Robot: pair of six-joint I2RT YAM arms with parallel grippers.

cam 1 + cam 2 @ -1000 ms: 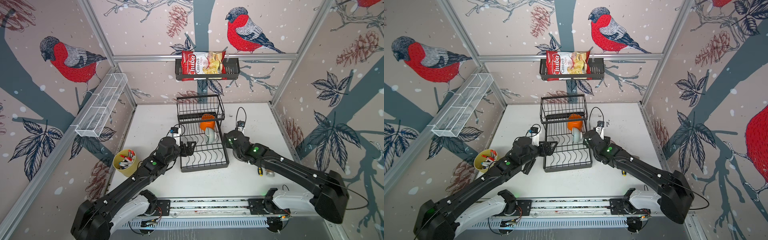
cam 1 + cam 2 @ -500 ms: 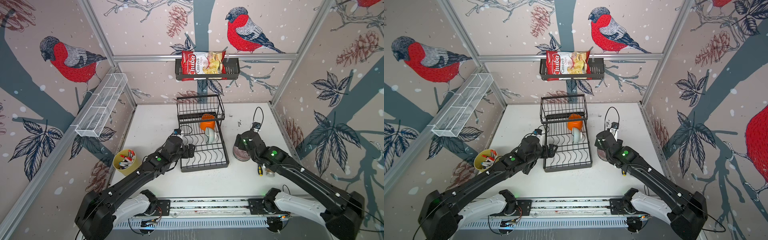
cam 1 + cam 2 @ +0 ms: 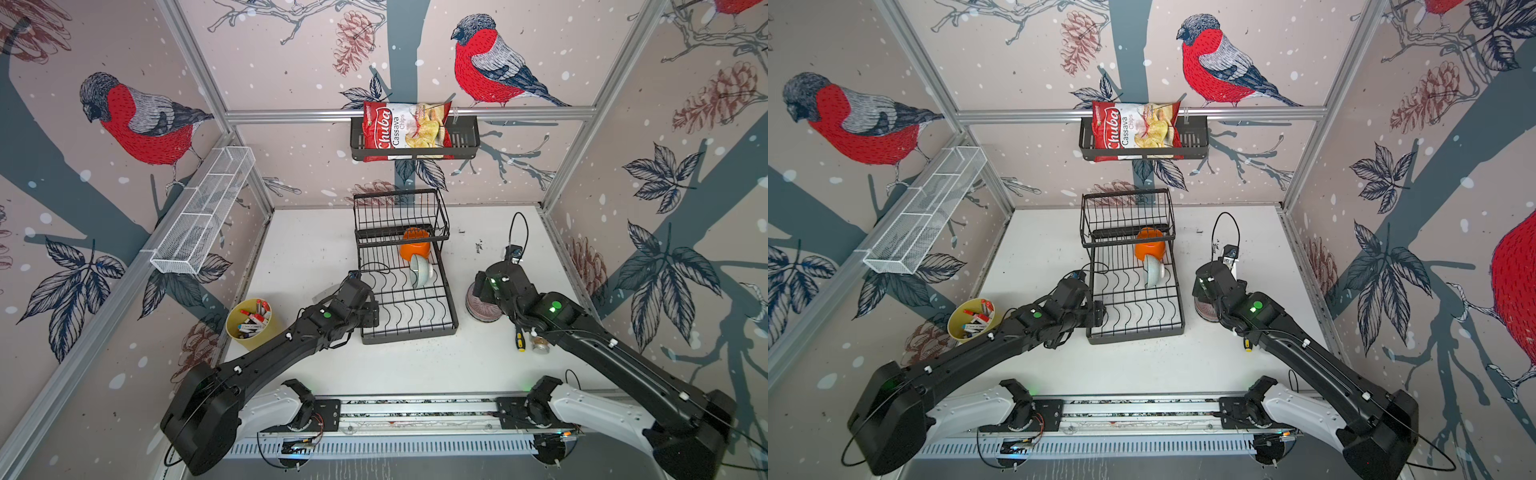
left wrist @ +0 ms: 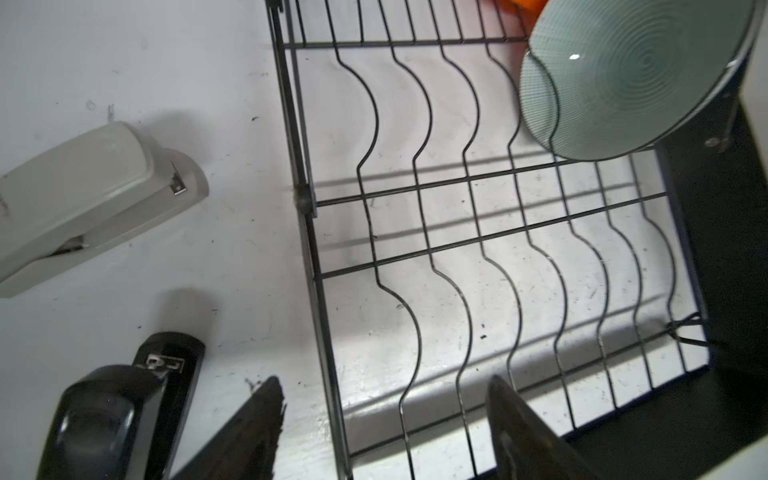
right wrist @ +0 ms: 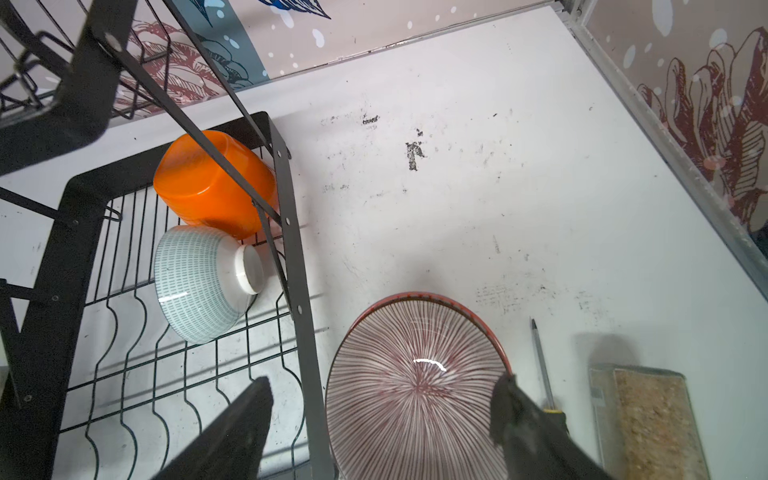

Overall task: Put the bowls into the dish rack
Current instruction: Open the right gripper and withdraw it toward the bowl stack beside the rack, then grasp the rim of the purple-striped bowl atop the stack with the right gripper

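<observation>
An orange plastic bowl (image 3: pixel 414 249) and a pale mint ceramic bowl (image 3: pixel 419 271) sit at the far right of the black wire dish rack (image 3: pixel 411 334). The right gripper (image 5: pixel 382 380) hangs, jaws apart, over a red-striped ceramic bowl (image 5: pixel 415 374) just right of the rack. The left gripper (image 4: pixel 384 382), jaws apart and empty, hangs over the rack's left edge.

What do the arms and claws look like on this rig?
The left arm and right arm are matte black links on white base housings, each with a green light near the wrist and a thin black cable looping off it. The left claw and right claw each have two flat, dark, tapered fingers.
</observation>
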